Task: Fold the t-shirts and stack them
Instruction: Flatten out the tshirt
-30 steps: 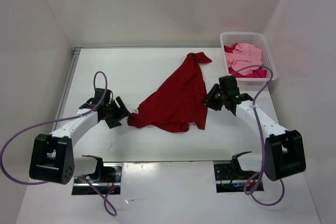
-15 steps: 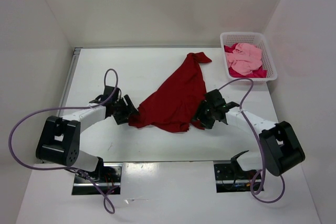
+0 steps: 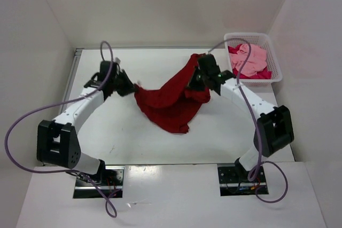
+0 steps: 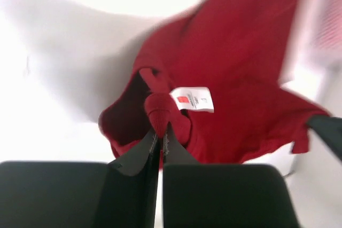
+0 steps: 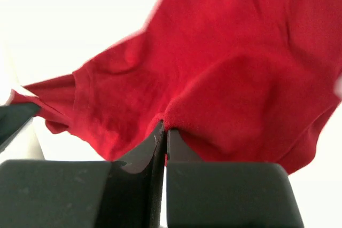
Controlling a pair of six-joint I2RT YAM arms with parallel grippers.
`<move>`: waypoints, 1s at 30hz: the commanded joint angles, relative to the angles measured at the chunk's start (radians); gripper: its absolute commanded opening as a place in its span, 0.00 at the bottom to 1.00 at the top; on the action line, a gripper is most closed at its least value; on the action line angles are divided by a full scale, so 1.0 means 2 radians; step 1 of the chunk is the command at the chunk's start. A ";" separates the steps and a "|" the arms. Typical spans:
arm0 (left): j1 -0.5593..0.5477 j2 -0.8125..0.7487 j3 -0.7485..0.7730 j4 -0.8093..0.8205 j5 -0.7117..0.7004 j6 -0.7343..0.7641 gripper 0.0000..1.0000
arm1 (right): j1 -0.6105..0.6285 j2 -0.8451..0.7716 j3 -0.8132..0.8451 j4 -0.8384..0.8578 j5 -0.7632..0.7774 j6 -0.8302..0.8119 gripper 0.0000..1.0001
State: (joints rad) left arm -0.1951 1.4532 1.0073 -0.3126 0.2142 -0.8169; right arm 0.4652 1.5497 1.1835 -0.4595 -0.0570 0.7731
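A dark red t-shirt (image 3: 171,102) hangs stretched between my two grippers above the middle of the table, sagging to a point toward the near side. My left gripper (image 3: 130,87) is shut on its left edge; the left wrist view shows the pinched fold (image 4: 160,111) beside a white label (image 4: 192,99). My right gripper (image 3: 196,80) is shut on the shirt's right edge, a fold of red cloth (image 5: 214,78) clamped at its tips. A light pink t-shirt (image 3: 250,57) and a crimson-magenta t-shirt (image 3: 259,73) lie crumpled in the basket.
The white plastic mesh basket (image 3: 273,61) stands at the table's back right corner. White walls close in the table on the left, back and right. Purple cables (image 3: 21,124) loop beside both arms.
Both grippers closed on the dark red shirt's edges and lifted it toward the back of the table. The shirt, which lay flat, now hangs between them.
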 commanded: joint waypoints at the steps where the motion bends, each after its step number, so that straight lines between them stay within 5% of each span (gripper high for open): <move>1: 0.051 -0.032 0.107 -0.011 -0.002 0.022 0.02 | 0.003 0.034 0.159 -0.032 0.026 -0.067 0.00; 7: 0.168 -0.048 0.315 -0.060 0.026 0.050 0.00 | 0.003 0.126 0.459 -0.077 -0.001 -0.120 0.00; 12: 0.180 -0.042 0.466 -0.115 0.026 0.071 0.01 | -0.002 0.219 0.695 -0.081 -0.065 -0.138 0.00; 14: 0.180 -0.063 0.475 -0.120 0.026 0.076 0.02 | -0.010 0.232 0.721 -0.072 -0.096 -0.138 0.00; 17: 0.166 -0.108 0.417 -0.119 0.026 0.081 0.05 | -0.033 0.238 0.695 -0.046 -0.115 -0.169 0.00; 22: 0.077 -0.176 0.215 -0.041 0.085 0.020 0.23 | -0.094 0.164 0.432 0.036 -0.107 -0.206 0.00; 23: 0.056 -0.205 0.140 -0.023 0.085 0.004 0.39 | -0.112 0.151 0.336 0.101 -0.122 -0.195 0.00; 26: -0.014 -0.253 0.051 0.018 0.054 -0.041 0.60 | -0.179 0.146 0.251 0.154 -0.165 -0.150 0.00; 27: -0.025 -0.258 0.021 0.018 0.037 -0.041 0.74 | -0.190 0.153 0.251 0.146 -0.175 -0.150 0.04; 30: -0.043 -0.258 0.010 0.011 0.025 -0.040 0.91 | -0.197 0.166 0.259 0.114 -0.138 -0.145 0.24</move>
State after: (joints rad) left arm -0.2592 0.9859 1.0153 -0.3870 0.3065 -0.8524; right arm 0.0772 1.9423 1.6581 -0.3332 -0.3359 0.4717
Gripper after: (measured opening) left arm 0.871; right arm 0.190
